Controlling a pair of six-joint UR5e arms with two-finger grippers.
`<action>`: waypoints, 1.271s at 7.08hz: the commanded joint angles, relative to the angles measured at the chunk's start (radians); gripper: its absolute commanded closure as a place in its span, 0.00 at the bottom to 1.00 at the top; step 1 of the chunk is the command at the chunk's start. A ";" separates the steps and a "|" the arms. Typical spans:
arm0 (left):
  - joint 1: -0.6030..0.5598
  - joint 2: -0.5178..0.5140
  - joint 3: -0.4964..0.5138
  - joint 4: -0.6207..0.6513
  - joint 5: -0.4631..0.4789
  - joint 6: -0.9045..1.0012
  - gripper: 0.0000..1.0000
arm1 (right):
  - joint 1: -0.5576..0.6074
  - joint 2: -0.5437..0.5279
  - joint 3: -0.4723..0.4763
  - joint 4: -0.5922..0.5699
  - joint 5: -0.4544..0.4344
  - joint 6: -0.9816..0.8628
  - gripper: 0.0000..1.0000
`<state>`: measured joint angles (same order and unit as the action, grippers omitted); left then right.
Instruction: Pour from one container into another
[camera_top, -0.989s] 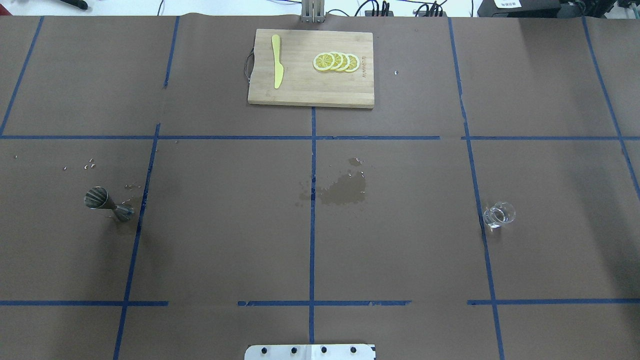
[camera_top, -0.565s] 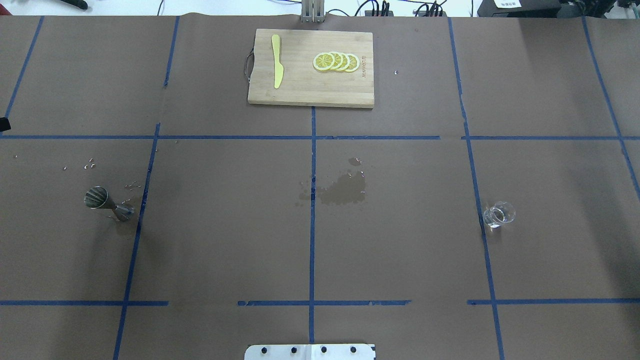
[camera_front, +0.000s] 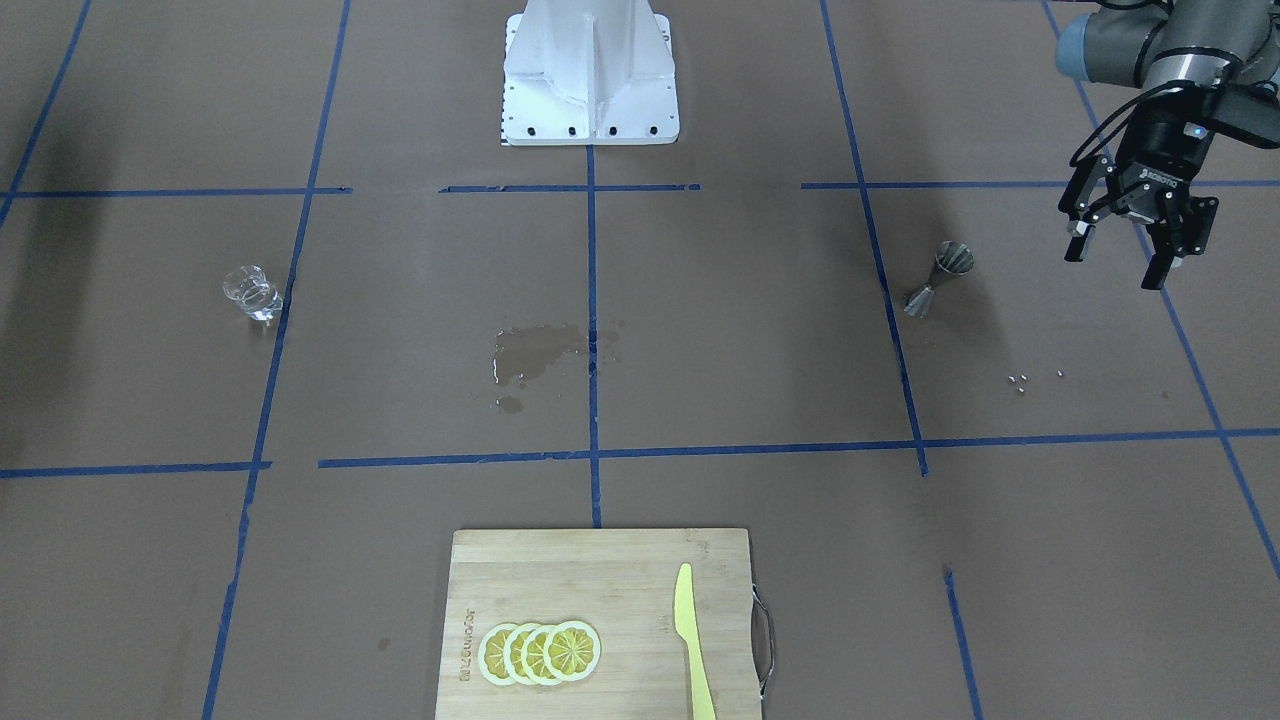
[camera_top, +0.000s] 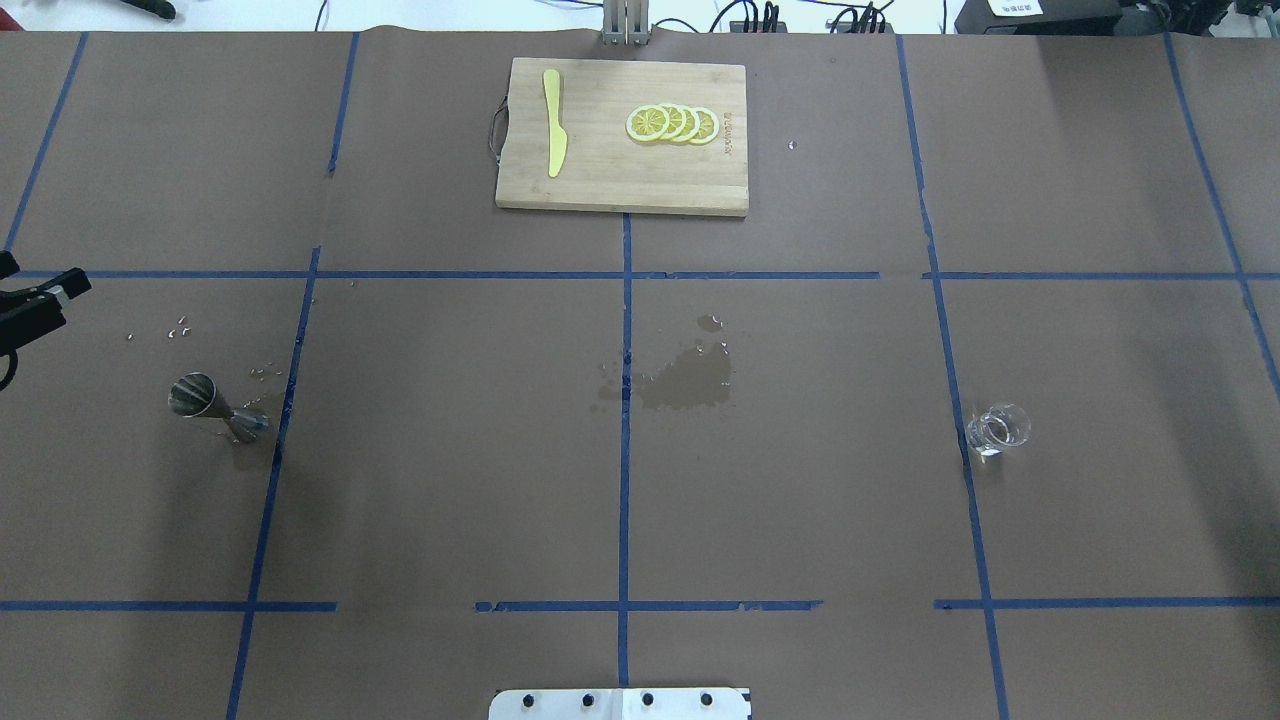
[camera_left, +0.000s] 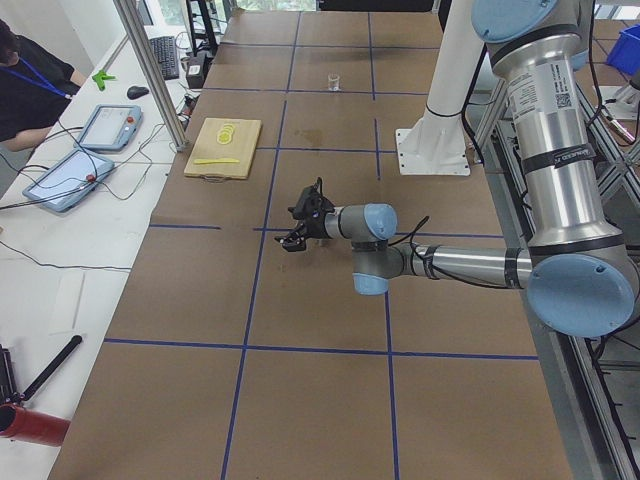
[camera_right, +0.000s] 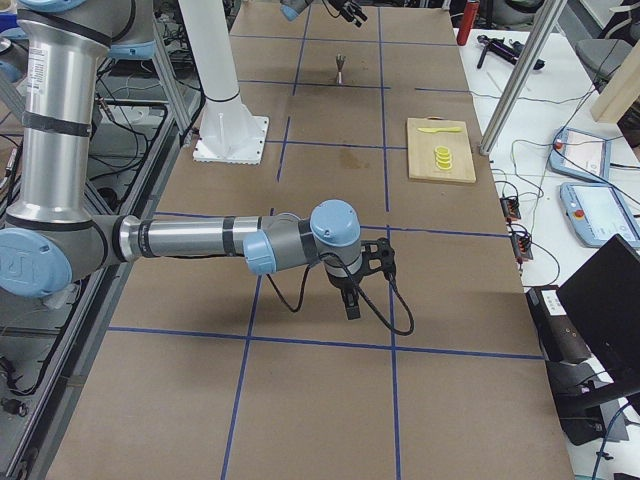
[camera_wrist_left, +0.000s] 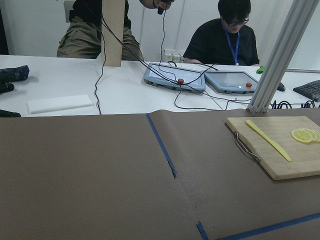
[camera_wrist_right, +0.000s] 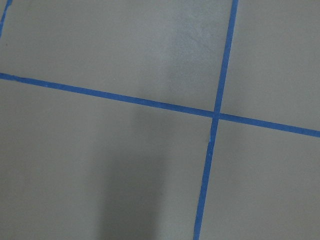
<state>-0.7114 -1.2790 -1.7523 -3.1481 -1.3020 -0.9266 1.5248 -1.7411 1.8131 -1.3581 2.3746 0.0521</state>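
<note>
The clear glass beaker (camera_top: 997, 430) stands upright on the right half of the table, also seen as the beaker (camera_front: 252, 292) in the front view. On the left half the steel jigger (camera_top: 215, 408) stands upright, with nothing touching the jigger (camera_front: 935, 278). My left gripper (camera_front: 1112, 265) hangs open and empty above the table, outboard of the jigger and apart from it. One of its fingers (camera_top: 60, 290) pokes in at the overhead view's left edge. The right gripper (camera_right: 362, 282) hovers over bare table far from the beaker; it is open and empty.
A wooden cutting board (camera_top: 600, 185) with lemon slices (camera_top: 672, 123) and a yellow knife (camera_top: 554, 135) lies at the far middle. A wet stain (camera_top: 690, 385) marks the table's centre. Small bits (camera_top: 178, 330) lie beyond the jigger. The robot base (camera_front: 590, 70) stands at the near edge.
The left gripper has come into the overhead view from the left edge, toward the jigger's side. Beaker and jigger have not moved.
</note>
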 joint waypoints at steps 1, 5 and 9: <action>0.203 0.004 -0.001 -0.006 0.269 -0.006 0.00 | 0.000 -0.002 0.003 0.000 0.000 0.000 0.00; 0.458 -0.016 0.011 0.023 0.544 -0.031 0.00 | 0.000 -0.002 0.003 0.000 0.002 0.002 0.00; 0.518 -0.081 0.074 0.098 0.602 -0.032 0.00 | 0.000 -0.002 0.002 -0.001 0.002 0.000 0.00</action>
<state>-0.2112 -1.3449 -1.7112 -3.0576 -0.7206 -0.9586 1.5248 -1.7426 1.8148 -1.3591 2.3761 0.0522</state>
